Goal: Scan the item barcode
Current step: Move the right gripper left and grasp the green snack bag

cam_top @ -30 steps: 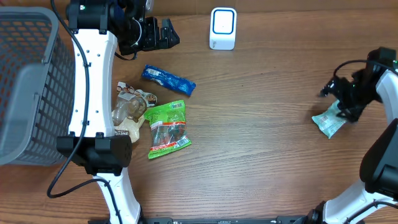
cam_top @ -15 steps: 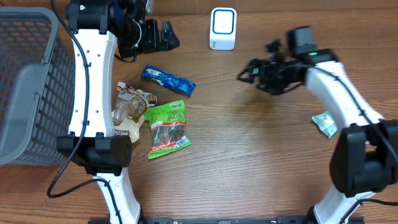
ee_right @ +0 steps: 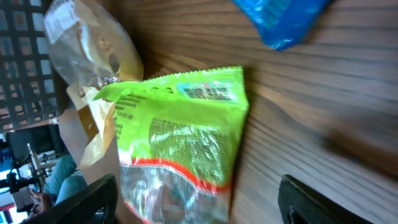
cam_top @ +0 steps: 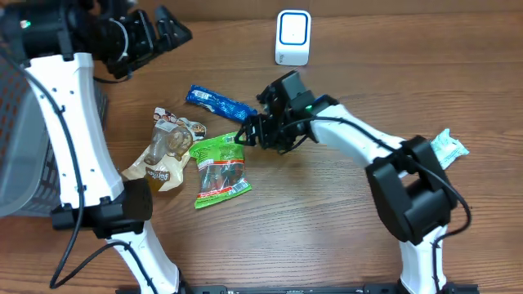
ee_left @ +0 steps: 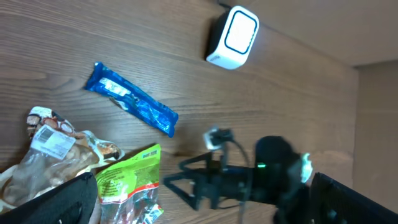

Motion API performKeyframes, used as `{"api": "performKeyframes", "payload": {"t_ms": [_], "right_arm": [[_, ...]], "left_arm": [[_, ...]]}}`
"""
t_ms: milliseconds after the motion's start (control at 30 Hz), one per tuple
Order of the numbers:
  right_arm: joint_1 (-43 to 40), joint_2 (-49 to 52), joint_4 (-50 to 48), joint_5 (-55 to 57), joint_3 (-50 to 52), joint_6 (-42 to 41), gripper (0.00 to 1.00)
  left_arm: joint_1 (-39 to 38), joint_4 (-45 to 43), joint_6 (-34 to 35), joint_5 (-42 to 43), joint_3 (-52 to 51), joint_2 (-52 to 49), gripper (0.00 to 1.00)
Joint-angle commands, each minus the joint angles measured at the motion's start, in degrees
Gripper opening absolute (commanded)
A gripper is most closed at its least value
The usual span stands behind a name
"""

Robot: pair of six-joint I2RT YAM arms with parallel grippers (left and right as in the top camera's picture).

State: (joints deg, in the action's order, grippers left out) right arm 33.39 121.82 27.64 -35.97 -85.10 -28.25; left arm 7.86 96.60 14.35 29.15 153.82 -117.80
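Note:
A green snack bag (cam_top: pixel 221 167) lies flat on the wooden table left of centre. My right gripper (cam_top: pixel 245 136) hovers open just above its top right corner. In the right wrist view the bag (ee_right: pixel 186 137) fills the space between the wide-apart fingers (ee_right: pixel 93 199), and nothing is gripped. The white scanner (cam_top: pixel 292 37) stands at the back centre, also visible in the left wrist view (ee_left: pixel 236 37). My left gripper (cam_top: pixel 167 33) is raised at the back left, open and empty, looking down on the bag (ee_left: pixel 127 186) and the right arm (ee_left: pixel 249 180).
A blue wrapper (cam_top: pixel 221 104) lies just behind the green bag. A tan and clear bag (cam_top: pixel 167 147) overlaps the green bag's left side. A teal packet (cam_top: pixel 448 149) rests at the far right. The grey mesh basket (cam_top: pixel 16 122) stands at the left edge.
My right arm has swung from the teal packet at the far right across the table to the green bag. The left arm has shifted left.

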Motion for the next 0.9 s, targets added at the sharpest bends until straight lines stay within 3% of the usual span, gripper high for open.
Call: {"api": "performKeyframes", "payload": {"t_ms": [0, 133, 233, 300, 367, 400, 600, 867], "right_arm": [[2.25, 3.17, -2.75, -0.15, -0.68, -3.91, 0.80], [4.72, 8.28, -7.52, -2.12, -0.68, -10.16, 0.76], [6.45, 11.26, -10.80, -5.46, -0.68, -14.14, 0.64], [7.37, 12.15, -11.32, -6.38, -0.68, -15.91, 0.46], [7.80, 12.26, -11.28, -6.67, -0.68, -16.55, 0.10], [7.80, 12.24, -11.32, -7.48, -0.74, -16.55, 0.04], [4.20, 11.34, -9.99, -13.07, -0.90, -16.55, 0.04], [-3.56, 0.92, 5.92, -5.46, -0.85, -17.59, 0.04]], "left_arm": [[-0.33, 0.20, 1.55, -1.40, 1.18, 4.72, 1.00], [-0.37, 0.20, 1.55, -2.73, 1.18, 5.35, 1.00], [-0.37, 0.20, 1.53, -2.75, 1.16, 5.29, 1.00], [-0.37, 0.20, 1.53, -2.75, 1.16, 5.29, 1.00], [-0.37, 0.20, 1.53, -2.75, 1.16, 5.29, 1.00], [-0.37, 0.20, 1.53, -2.75, 1.16, 5.29, 1.00], [-0.37, 0.20, 1.53, -2.75, 1.16, 5.29, 1.00], [-0.37, 0.20, 1.53, -2.75, 1.16, 5.29, 1.00]]}}
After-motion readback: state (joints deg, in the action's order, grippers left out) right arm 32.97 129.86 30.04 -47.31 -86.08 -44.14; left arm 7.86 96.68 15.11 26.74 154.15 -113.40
